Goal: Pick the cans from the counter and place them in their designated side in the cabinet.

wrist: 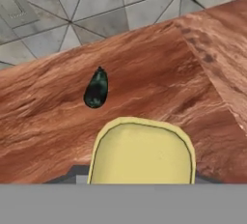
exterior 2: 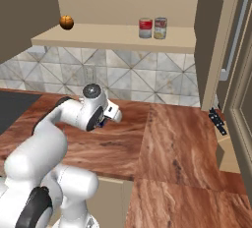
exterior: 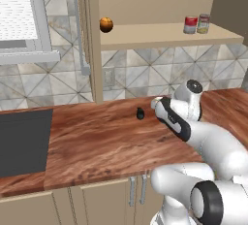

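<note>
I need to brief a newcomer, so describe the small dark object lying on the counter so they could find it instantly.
Start at the long reddish-brown wood-grain counter below the tan wall cabinet. Near its back edge, close to the tiled wall and under the cabinet's shelf board, lies a small dark green-black teardrop-shaped blob. Unlike the round orange fruit and two labelled cans up on the shelf, it lies alone on the wood.
</note>
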Controlling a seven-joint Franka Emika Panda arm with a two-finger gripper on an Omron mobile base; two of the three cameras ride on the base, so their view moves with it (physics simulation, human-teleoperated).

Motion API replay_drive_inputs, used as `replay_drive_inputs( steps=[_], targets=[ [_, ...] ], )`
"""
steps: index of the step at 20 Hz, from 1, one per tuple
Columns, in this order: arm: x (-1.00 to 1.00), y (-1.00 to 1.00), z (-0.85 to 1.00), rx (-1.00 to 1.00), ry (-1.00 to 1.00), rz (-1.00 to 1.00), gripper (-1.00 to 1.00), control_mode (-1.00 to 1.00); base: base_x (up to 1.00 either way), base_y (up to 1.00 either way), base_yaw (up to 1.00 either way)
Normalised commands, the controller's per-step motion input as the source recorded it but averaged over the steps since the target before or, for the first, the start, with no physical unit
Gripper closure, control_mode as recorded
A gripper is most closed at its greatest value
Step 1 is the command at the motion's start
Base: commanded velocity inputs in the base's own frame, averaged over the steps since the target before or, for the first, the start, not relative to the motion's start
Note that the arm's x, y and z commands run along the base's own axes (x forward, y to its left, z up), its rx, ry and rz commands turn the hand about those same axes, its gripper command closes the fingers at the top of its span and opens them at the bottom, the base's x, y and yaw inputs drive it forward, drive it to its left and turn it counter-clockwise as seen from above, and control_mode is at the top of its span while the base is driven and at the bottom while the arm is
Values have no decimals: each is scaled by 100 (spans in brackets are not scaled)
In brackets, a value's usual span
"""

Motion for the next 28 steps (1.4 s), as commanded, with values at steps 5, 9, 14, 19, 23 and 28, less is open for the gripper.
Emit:
replay_drive_inputs(
  steps=[5,9,14,19,23,28],
  targets=[
    [-57,-22,45,0,-13,1,100,-100,0,0,0],
    [-61,-23,50,0,-10,0,100,-100,0,0,0],
    [-60,-18,54,0,-7,0,100,-100,0,0,0],
    [-56,-15,64,0,-1,0,100,-100,0,0,0],
    [-57,-14,63,0,0,0,100,-100,0,0,0],
    [-49,-9,60,0,2,0,100,-100,0,0,0]
  ],
)
